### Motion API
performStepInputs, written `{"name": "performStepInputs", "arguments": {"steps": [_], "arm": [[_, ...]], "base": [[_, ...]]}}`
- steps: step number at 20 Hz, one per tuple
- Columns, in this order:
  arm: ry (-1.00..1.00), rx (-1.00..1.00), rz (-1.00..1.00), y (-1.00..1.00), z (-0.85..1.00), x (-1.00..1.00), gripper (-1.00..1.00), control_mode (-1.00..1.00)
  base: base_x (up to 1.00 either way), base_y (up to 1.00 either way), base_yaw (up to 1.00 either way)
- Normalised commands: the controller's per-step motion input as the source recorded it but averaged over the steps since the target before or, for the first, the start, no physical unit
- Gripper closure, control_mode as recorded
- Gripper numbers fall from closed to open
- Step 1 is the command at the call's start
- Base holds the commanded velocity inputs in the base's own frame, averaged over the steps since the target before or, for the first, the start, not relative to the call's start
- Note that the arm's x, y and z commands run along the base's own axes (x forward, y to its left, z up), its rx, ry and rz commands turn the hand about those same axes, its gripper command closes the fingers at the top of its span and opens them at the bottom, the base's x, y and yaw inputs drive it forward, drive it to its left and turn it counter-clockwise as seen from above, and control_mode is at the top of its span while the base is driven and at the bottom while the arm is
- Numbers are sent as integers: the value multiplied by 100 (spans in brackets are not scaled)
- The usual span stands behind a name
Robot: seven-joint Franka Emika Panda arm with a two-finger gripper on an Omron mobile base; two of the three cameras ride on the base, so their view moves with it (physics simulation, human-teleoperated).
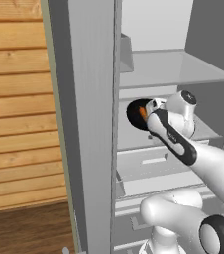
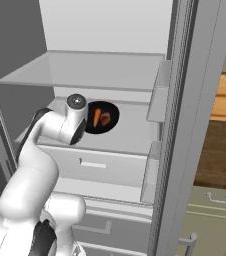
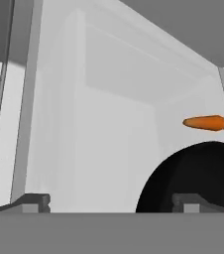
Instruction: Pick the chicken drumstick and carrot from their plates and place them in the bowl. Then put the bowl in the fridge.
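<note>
Left base view: a wood-plank wall [image 1: 17,104] stands left of the open fridge [image 1: 91,124], whose grey side panel rises through the frame. Inside, pale shelves are stacked over a drawer [image 1: 153,171]. The bowl [image 1: 135,113] sits on the middle shelf [image 1: 205,130] towards its back, with the carrot [image 1: 142,113] in it. The arm's wrist covers the bowl's right side.

Right base view: the bowl lies on the same shelf, holding the carrot and the chicken drumstick [image 2: 105,118] side by side. Bare shelf extends to the right, up to the door bins [image 2: 157,95].

Hand view: the gripper [image 3: 111,202] stands spread wide, holding nothing. One fingertip [image 3: 191,202] shows against the bowl's black wall; the other is beside the bowl, over bare white fridge interior.
</note>
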Motion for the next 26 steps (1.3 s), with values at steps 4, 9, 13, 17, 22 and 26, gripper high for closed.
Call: {"name": "performStepInputs", "arguments": {"steps": [4, 9, 13, 17, 22, 26], "arm": [[-1, 0, -3, 5, 83, -76, -100, -100], [0, 0, -18, 0, 62, -100, -100, -100], [0, 3, -32, 1, 40, -100, -100, -100], [0, 14, -35, 3, 38, -100, -100, -100], [-7, 24, -35, 0, 14, -100, -100, -100], [-21, 26, -29, 0, 0, -100, -100, -100]], "base": [[0, 0, 0], [0, 0, 0], [0, 0, 0], [0, 0, 0], [0, 0, 0], [0, 0, 0]]}}
